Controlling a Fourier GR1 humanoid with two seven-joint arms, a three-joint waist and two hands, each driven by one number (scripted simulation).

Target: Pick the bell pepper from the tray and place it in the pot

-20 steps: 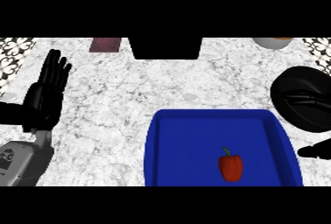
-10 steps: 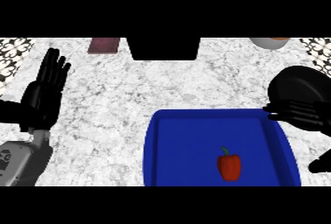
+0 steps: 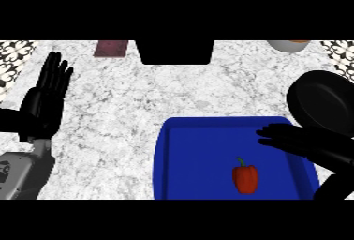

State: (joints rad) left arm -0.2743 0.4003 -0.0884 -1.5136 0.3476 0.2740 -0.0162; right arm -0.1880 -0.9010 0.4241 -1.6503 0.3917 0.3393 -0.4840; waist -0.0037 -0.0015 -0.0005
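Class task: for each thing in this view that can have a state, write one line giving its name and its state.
Pepper: lying in the tray, not held.
Tray: on the counter, holding only the pepper.
Pot: on the counter right of the tray; contents not visible.
Right hand: open, over the tray's right edge, apart from the pepper.
Left hand: open, fingers up, at the left.

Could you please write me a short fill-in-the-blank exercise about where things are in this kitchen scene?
1. The red bell pepper lies on the ____ tray.
2. The right robot hand reaches over the tray's ____ edge, not touching the pepper.
3. The black pot stands to the ____ of the tray.
4. The left robot hand rests open at the view's ____ side.

Missing words: blue; right; right; left
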